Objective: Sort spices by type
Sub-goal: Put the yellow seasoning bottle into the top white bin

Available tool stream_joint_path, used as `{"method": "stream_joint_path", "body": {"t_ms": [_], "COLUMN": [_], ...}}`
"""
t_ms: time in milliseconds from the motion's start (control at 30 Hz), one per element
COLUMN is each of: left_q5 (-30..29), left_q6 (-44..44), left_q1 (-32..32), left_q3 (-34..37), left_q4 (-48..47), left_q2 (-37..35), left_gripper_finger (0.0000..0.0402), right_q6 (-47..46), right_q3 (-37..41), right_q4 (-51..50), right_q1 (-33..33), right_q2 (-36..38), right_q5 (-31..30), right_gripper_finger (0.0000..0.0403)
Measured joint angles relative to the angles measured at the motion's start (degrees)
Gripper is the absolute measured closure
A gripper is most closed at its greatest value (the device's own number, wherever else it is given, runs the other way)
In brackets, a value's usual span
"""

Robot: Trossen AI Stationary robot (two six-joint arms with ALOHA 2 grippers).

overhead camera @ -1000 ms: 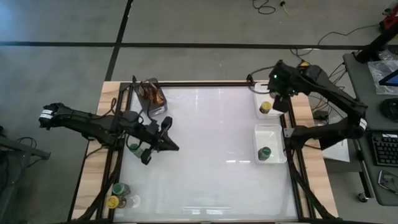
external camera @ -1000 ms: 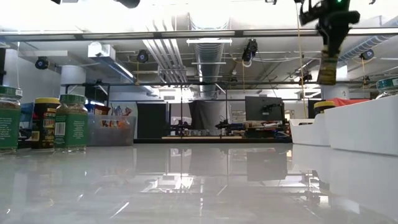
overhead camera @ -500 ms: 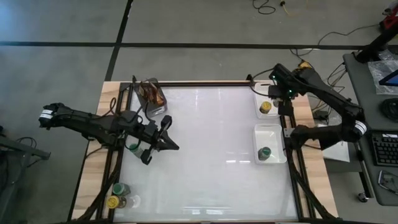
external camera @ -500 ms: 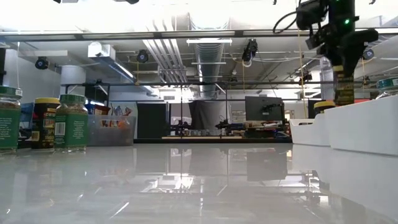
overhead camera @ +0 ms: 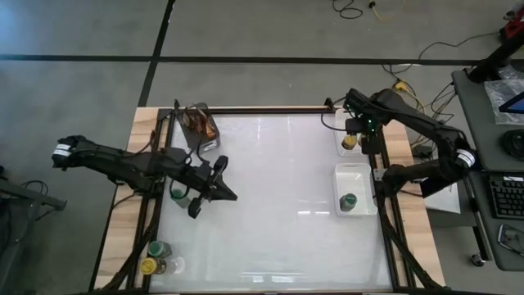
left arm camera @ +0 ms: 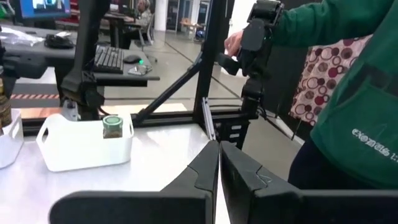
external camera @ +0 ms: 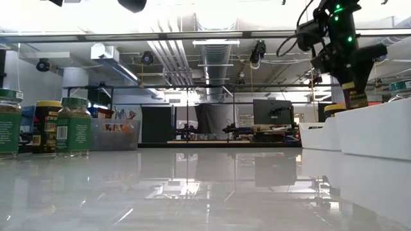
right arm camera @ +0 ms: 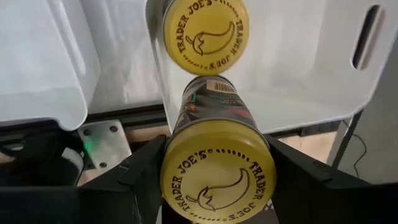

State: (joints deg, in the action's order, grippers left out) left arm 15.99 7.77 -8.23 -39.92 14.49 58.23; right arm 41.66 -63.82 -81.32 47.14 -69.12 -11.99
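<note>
yellow-lidded jar in right gripper, another in tray

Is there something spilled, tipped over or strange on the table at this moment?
Nothing stands out. The right pincer holds a yellow-lidded clear spice jar over the white rectangular tray, where another yellow-lidded jar stands. The left pincer is shut and empty.

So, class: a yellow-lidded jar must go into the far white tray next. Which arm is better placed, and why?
The right. Its pincer already grips a yellow-lidded jar above the far tray, where another yellow-lidded jar sits. The left pincer is shut, empty, across the table.
</note>
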Motion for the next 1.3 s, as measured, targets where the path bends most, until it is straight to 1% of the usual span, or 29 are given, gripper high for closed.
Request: {"method": "stream_joint_path", "body": {"t_ms": [300, 467, 600, 767, 1133, 1300], "left_q5": [0.04, 0.04, 0.04, 0.00, -0.11, -0.18], "left_q6": [0.12, 0.20, 0.22, 0.22, -0.37, -0.41], "left_q1": [0.00, 0.00, 0.00, 0.00, 0.00, 0.02], "left_q3": [0.00, 0.00, -0.02, -0.02, -1.64, -1.64], "left_q4": [0.43, 0.86, 2.44, 4.09, 4.19, 4.16], "left_q2": [2.18, 2.26, 2.24, 2.22, 2.92, 2.99], "left_gripper_finger": [0.0401, 0.0401, 0.0401, 0.0401, 0.0401, 0.0401], "right_q6": [3.48, 5.44, 5.90, 7.30, 8.26, 8.29], "right_q3": [7.41, 9.14, 10.59, 11.98, 15.40, 15.50], "right_q4": [6.11, 9.33, 10.97, 14.33, 16.30, 16.48], "right_q1": [0.53, 0.90, 1.67, 2.28, 3.54, 3.54], "right_q2": [2.19, 3.29, 3.42, 3.51, 4.71, 5.05], "right_q5": [0.01, 0.02, 1.65, 1.93, 2.00, 1.99], "right_gripper_finger": [0.0180, 0.0180, 0.0180, 0.0180, 0.0179, 0.0179]}}
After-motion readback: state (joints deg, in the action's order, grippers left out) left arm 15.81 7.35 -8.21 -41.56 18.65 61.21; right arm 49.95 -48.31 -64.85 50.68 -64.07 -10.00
